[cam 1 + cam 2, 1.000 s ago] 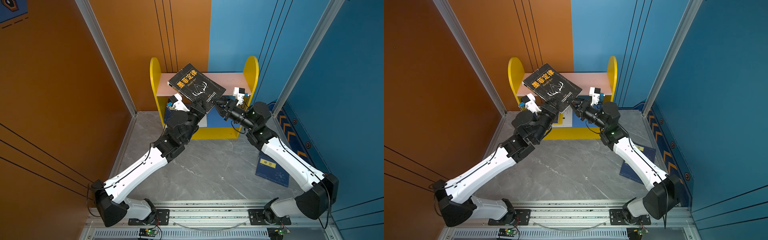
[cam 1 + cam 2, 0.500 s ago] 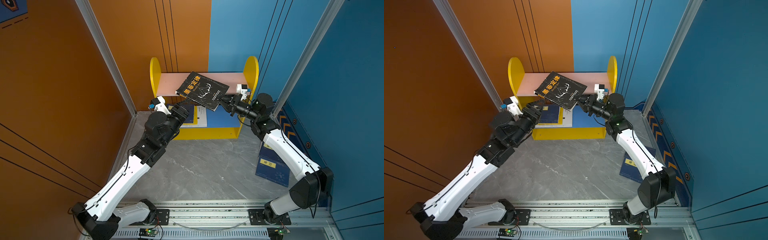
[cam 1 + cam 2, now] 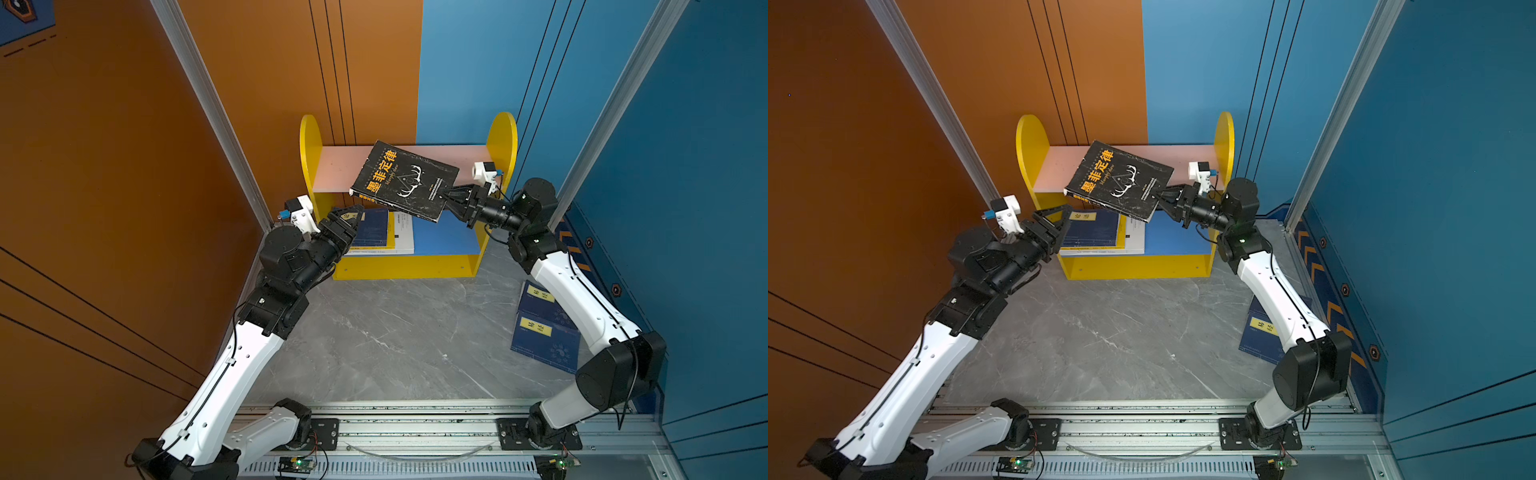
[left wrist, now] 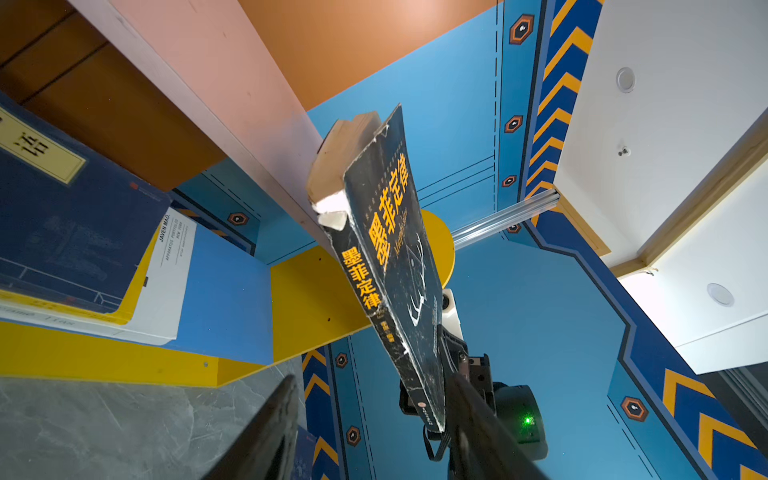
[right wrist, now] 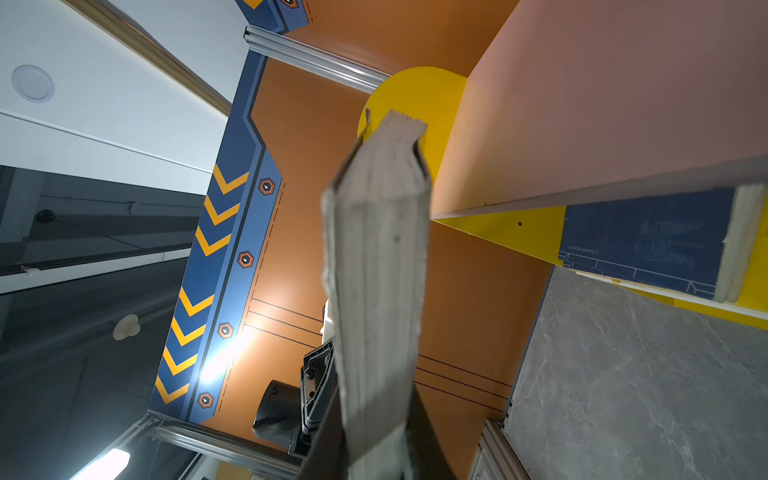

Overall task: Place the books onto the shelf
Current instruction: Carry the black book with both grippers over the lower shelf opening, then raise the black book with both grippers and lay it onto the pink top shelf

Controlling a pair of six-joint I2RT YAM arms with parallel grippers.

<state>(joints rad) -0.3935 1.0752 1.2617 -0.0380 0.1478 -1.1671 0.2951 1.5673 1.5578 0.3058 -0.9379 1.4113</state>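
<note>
Both top views show your right hand (image 3: 447, 197) clenched on a corner of the black book (image 3: 405, 178), tilted over the pink upper board (image 3: 336, 170) of the shelf (image 3: 403, 267), and your left hand (image 3: 1064, 217) released and empty, so level the book before lowering.

One black book (image 3: 405, 180). Three dark blue books (image 3: 374, 226): one on the shelf (image 3: 309, 166), two on the floor (image 3: 395, 332). One white book (image 3: 404, 232). One yellow book (image 4: 83, 312). Two robot arms (image 3: 249, 365).
</note>
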